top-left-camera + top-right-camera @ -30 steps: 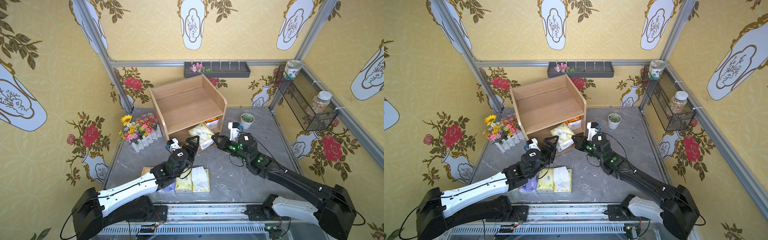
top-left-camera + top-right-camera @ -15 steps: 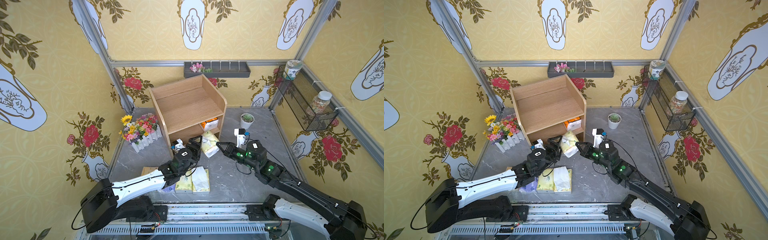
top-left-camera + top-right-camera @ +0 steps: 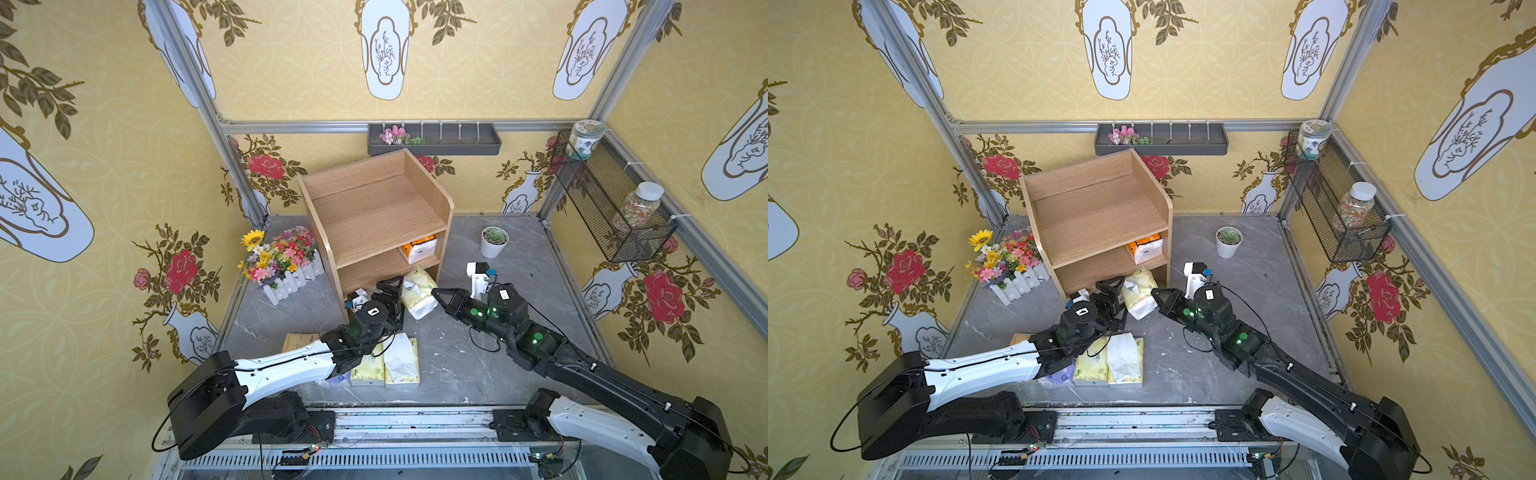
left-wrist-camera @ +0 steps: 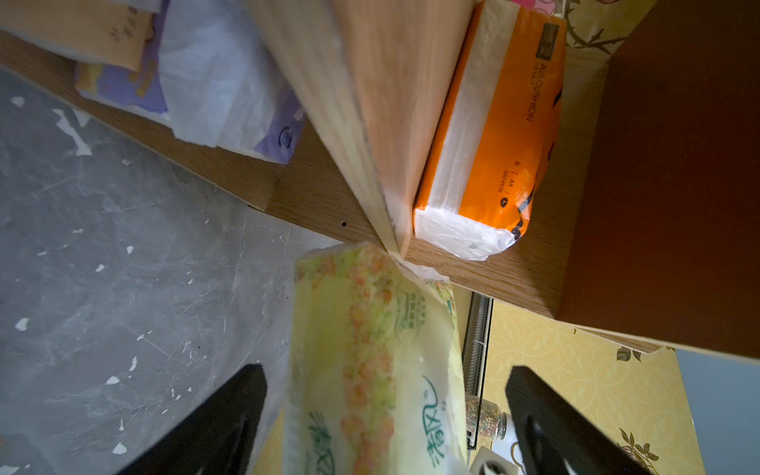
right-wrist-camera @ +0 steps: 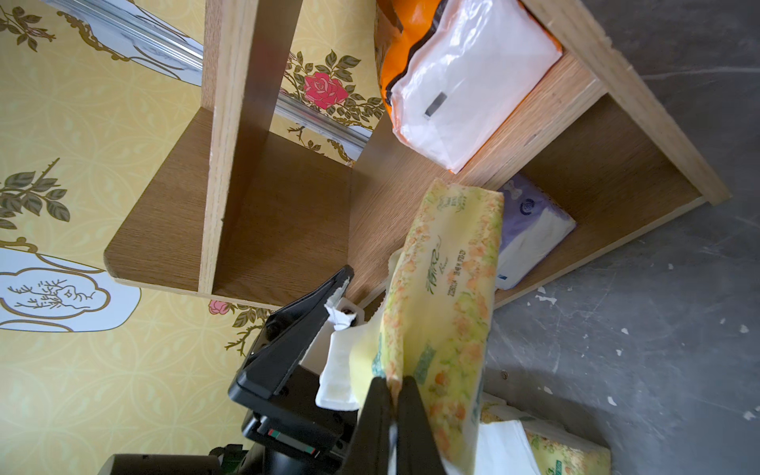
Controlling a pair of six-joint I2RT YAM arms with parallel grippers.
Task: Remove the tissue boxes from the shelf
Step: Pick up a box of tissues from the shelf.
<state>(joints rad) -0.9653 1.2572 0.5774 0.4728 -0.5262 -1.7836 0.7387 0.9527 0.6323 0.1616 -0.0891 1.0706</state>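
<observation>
The light-brown shelf (image 3: 374,208) (image 3: 1096,208) stands at the back of the floor. My right gripper (image 3: 434,293) (image 5: 392,380) is shut on the wrapper edge of a pale yellow tissue box (image 3: 417,297) (image 5: 444,308), held just in front of the bottom tier. My left gripper (image 3: 390,286) (image 4: 386,370) is open, its fingers on either side of that same pack (image 4: 370,370). An orange-and-white pack (image 3: 419,248) (image 4: 493,135) lies on the middle tier. A lavender pack (image 5: 530,222) (image 4: 222,82) lies in the bottom tier.
Several packs lie on the floor near the front edge: yellow (image 3: 365,365), tan (image 3: 299,341), lavender (image 3: 338,378). A white-fenced flower bunch (image 3: 282,262) stands left of the shelf, a succulent pot (image 3: 493,241) to its right. A wire basket (image 3: 611,203) hangs on the right wall.
My right gripper has drawn the yellow pack out of the middle tier toward the front. My left arm has come down a little, keeping its open fingers by the pack.
</observation>
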